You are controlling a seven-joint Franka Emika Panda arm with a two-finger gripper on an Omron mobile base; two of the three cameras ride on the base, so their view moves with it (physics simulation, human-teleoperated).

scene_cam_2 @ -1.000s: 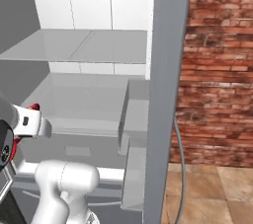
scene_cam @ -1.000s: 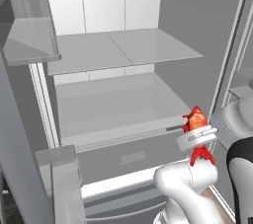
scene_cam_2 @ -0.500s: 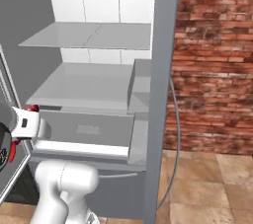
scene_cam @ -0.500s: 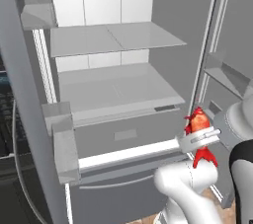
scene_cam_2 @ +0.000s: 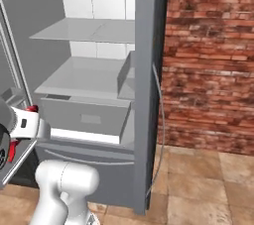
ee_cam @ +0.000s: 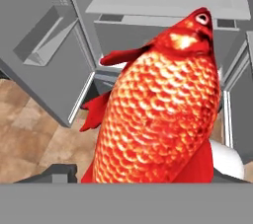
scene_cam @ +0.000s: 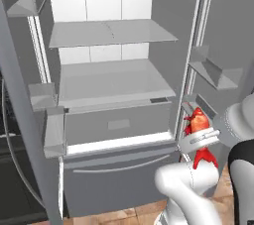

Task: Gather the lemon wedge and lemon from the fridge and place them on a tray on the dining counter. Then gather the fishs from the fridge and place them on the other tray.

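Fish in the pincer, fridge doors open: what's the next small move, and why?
Probably keep backing away from the fridge and turn toward the dining counter. The pincer is closed on a red fish, which is already out in front of the open shelves, beside the right door's bins. Nothing else shows on the visible shelves, so carrying this fish to its tray looks like the sensible step.

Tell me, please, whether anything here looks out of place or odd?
Only the expected: a red fish is clamped in the end effector outside the fridge, head up and tail hanging down. The fridge doors stand wide open, and its visible shelves are bare. Nothing looks spilled or damaged.
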